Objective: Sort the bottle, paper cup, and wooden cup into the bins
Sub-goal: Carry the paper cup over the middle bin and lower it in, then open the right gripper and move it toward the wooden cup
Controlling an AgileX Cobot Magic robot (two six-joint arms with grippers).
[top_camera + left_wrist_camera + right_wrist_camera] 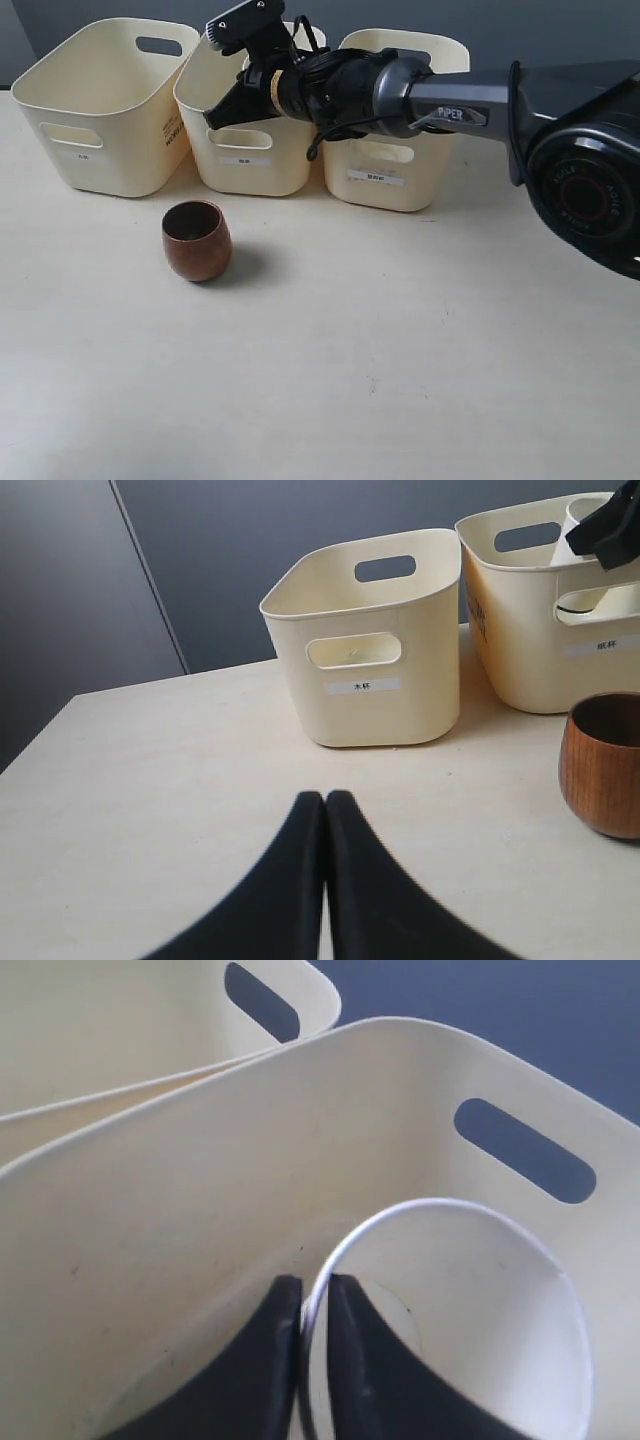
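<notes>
The white paper cup [470, 1310] hangs inside the middle bin [245, 160], and my right gripper [310, 1282] is shut on its rim, one finger inside the cup and one outside. In the left wrist view the paper cup [580, 525] shows above that bin's rim. The reddish-brown wooden cup [197, 240] stands upright on the table in front of the left bin [105, 110] and the middle bin. My left gripper [326, 798] is shut and empty, high over the table, with the wooden cup [605, 765] off to one side. The bottle is out of view.
Three cream bins stand in a row at the back of the table, the right bin [390, 175] partly behind my right arm [450, 100], which reaches across from the right. A dark wall rises behind the bins.
</notes>
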